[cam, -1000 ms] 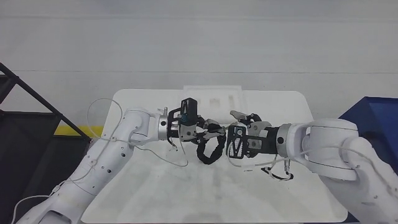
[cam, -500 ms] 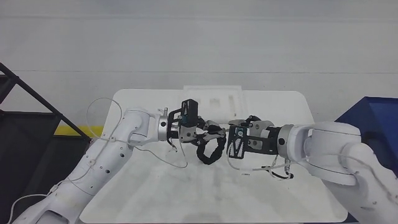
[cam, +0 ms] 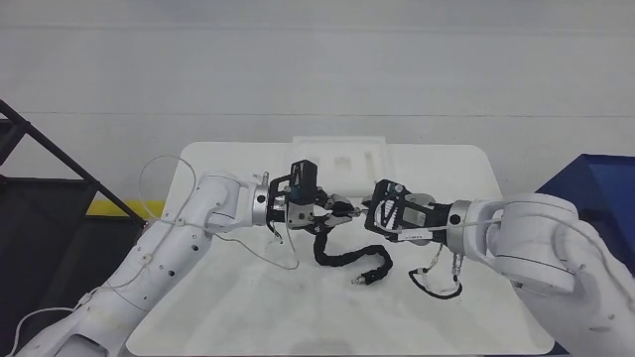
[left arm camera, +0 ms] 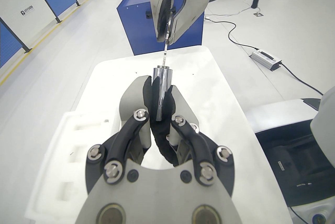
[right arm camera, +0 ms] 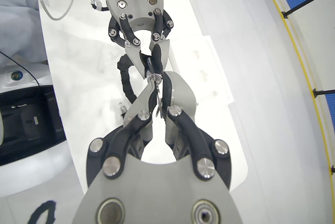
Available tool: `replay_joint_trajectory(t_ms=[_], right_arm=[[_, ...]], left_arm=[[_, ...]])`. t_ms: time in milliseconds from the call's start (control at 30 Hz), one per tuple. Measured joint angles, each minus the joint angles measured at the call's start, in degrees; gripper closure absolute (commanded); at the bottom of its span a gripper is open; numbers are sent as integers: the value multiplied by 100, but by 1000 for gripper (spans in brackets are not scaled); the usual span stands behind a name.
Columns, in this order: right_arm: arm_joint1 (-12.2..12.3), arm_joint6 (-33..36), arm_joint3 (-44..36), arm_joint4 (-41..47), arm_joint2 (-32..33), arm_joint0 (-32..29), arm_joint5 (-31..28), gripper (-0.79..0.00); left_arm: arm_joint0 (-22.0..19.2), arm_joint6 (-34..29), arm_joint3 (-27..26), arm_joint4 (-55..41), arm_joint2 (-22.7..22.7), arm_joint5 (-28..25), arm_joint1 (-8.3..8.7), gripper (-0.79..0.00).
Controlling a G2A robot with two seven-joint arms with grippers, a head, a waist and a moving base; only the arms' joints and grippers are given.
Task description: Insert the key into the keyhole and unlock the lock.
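Note:
The lock is a silver cylinder (left arm camera: 162,78) on a black cable (cam: 342,256). My left gripper (left arm camera: 159,83) is shut on the cylinder, held above the white table (cam: 446,169). My right gripper (left arm camera: 166,40) faces it, shut on the flat silver key (left arm camera: 165,53), whose tip sits in the cylinder's end. In the right wrist view the key (right arm camera: 158,94) runs from the right gripper (right arm camera: 157,81) into the cylinder (right arm camera: 154,76) held by the left gripper (right arm camera: 151,70). In the top view the left gripper (cam: 332,213) and right gripper (cam: 362,213) meet mid-table. The cable's free end (cam: 365,278) lies on the table.
A white foam tray (cam: 337,154) with several recesses lies at the table's far edge, behind the grippers. A blue box (cam: 595,188) stands off the table's right side. A thin black wire loop (cam: 437,283) hangs under the right forearm.
The cable, a closed loop below the grippers before, has come open; its free end has dropped onto the table. The right gripper has turned and shifted slightly back. The left gripper stays put.

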Motion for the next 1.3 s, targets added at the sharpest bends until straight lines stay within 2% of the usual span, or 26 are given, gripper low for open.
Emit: replay_joint_trajectory(t_ms=[267,500,800,1133,1167,1200,1233,1267,1300], right_arm=[[14,97,63,327,68,15,212,-785],[70,-26,46,565,426,-248,369,-785],[139,-122,-14,849,893,-587,485,-785],[165,-192,68,940,947,-687,418,-785],[166,-197,83,943,935,-683,413,-785],[166,-204,99,945,921,-677,408,-785],[165,-216,123,952,900,-668,400,-785],[164,-226,146,959,881,-661,392,-785],[163,-239,173,969,859,-653,382,-785]], left_arm=[[-12,-49,101,196,-20,42,-4,0],[91,-179,325,505,98,77,-42,0],[133,-305,952,738,612,-1,-208,0],[-201,-481,1617,765,1546,0,-519,0],[-241,-487,1681,758,1620,0,-546,-28],[-279,-488,1743,745,1691,0,-573,-296],[-330,-486,1821,720,1783,0,-607,-366],[-368,-483,1875,701,1851,0,-631,-785],[-405,-477,1926,676,1916,0,-654,-785]])
